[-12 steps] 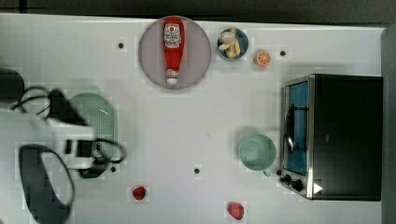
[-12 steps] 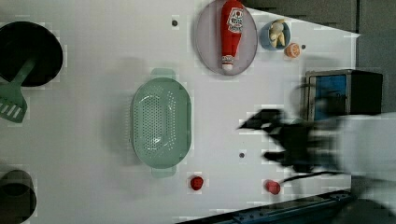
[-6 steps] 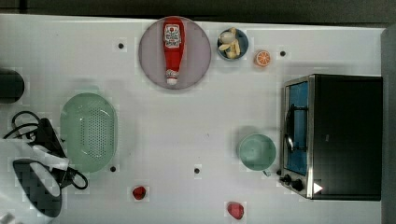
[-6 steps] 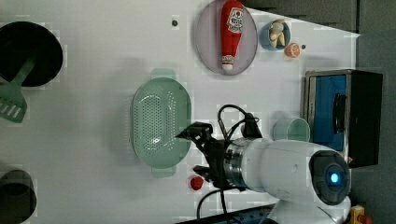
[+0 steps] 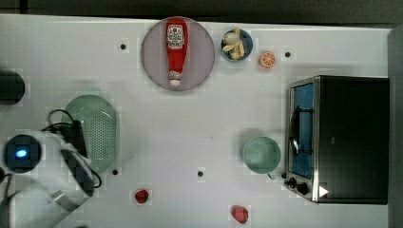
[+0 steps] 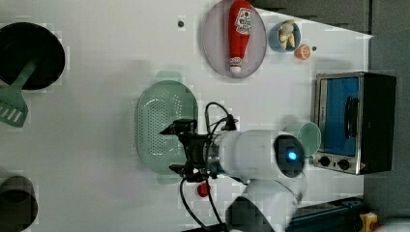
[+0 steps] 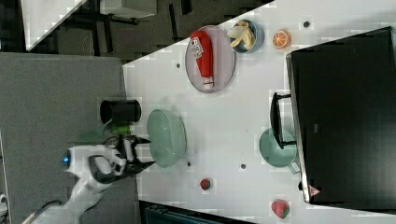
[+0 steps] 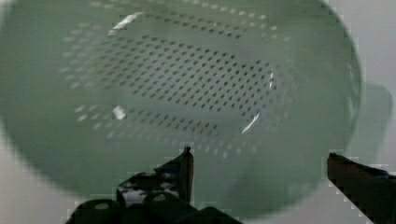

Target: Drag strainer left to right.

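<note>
wrist view: end effector (image 8: 259, 161) wide open over strainer (image 8: 187, 93), empty.

On the desk (image 5: 157, 118): one strainer (image 5: 97, 130), one green bowl (image 5: 260, 154), one plate (image 5: 202, 52) with one ketchup bottle (image 5: 176, 50), one blue bowl (image 5: 236, 44), one orange half (image 5: 267, 59), two strawberries (image 5: 141, 195) (image 5: 239, 213), one toaster oven (image 5: 349, 137).

in the top view: strainer (image 5: 97, 130) far left of toaster oven (image 5: 340, 137); bowl (image 5: 261, 154) just left of it; ketchup bottle (image 5: 175, 50) on plate (image 5: 202, 52), up-left.
</note>
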Controlling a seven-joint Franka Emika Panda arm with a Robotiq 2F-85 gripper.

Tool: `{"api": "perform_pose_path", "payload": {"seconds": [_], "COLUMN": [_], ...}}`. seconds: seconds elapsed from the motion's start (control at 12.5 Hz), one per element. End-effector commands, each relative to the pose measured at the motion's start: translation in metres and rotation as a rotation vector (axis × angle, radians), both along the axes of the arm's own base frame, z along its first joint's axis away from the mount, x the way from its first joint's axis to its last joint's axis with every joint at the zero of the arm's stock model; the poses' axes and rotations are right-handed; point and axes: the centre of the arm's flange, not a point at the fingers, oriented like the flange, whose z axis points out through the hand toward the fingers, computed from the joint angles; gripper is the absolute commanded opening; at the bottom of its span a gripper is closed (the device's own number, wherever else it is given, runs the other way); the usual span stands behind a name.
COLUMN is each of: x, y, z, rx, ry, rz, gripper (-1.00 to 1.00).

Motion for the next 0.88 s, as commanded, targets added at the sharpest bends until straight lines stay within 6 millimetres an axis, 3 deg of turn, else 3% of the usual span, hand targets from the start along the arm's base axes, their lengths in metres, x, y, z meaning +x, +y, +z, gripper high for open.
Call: {"api": "perform_pose_path", "payload": {"seconds": [0.08, 0.24, 0.48, 0.88], "x": [0.023, 0.027, 0.026, 0.029], "y": [-0.037, -0.047, -0.05, -0.072], "z": [-0.039, -0.062, -0.081, -0.091], "rx": [0.001, -0.003, 0.001, -0.036], "ry": [0.029, 0.041, 0.035, 0.032], "rz": [-0.167, -0.188, -0.197, -0.213], "gripper": [1.0, 1.0, 1.0, 1.0]}}
